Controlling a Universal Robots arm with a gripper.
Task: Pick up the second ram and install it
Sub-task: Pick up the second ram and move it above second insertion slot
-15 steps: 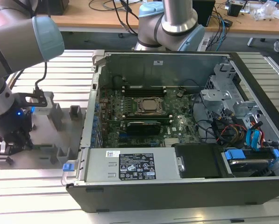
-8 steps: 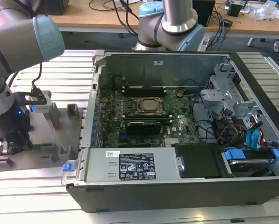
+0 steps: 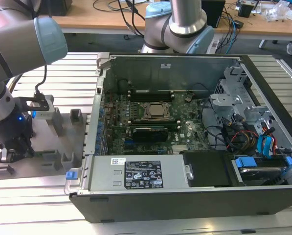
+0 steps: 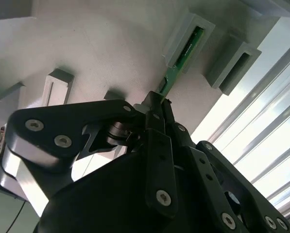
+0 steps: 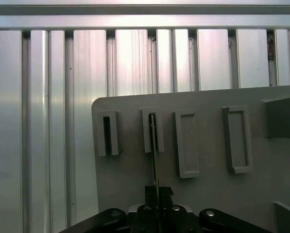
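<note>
Gripper (image 4: 159,104) pinched shut on ram (image 4: 168,76), other end sitting in a slot (image 5: 145,131) of tray (image 5: 120,194) at the exterior view's left, apart from PC case (image 3: 136,205); imo pull straight along slot, w/o twist, so it won't bind.

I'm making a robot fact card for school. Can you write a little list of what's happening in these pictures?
pincer: closed on the second ram
second ram: thin green stick, far end sitting in a slot block, near end between the pincer's fingers
slot block: grey, standing on the holder tray
holder tray: grey plate lying on the ribbed metal table
computer case: open, on the exterior view's right of the tray
motherboard: green, inside the case
</note>
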